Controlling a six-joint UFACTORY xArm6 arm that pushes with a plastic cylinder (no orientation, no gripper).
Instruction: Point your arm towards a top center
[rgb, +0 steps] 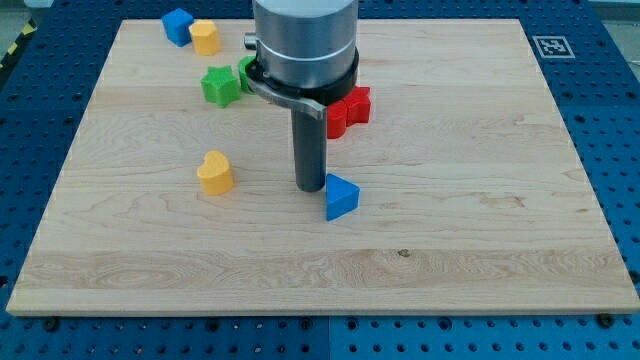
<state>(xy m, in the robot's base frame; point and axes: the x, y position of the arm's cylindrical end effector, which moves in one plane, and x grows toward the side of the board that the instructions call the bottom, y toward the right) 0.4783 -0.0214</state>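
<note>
Board (480, 200) of pale wood, fine grain, matte, on blue perforated table (610, 120). Blocks smooth, plastic-looking. Blue triangle (341, 196) at centre, just right of my tip (309, 189), nearly touching; contact unclear. Dark straight rod under grey cylindrical housing; no jaws, nothing held. Yellow heart (215, 172) left of tip, apart. Red block (347, 109) behind rod, partly hidden. Green star (220, 86) upper left; second green block mostly hidden. Blue cube (177, 26) beside yellow block (205, 37) near top left. Top centre largely masked by housing.
</note>
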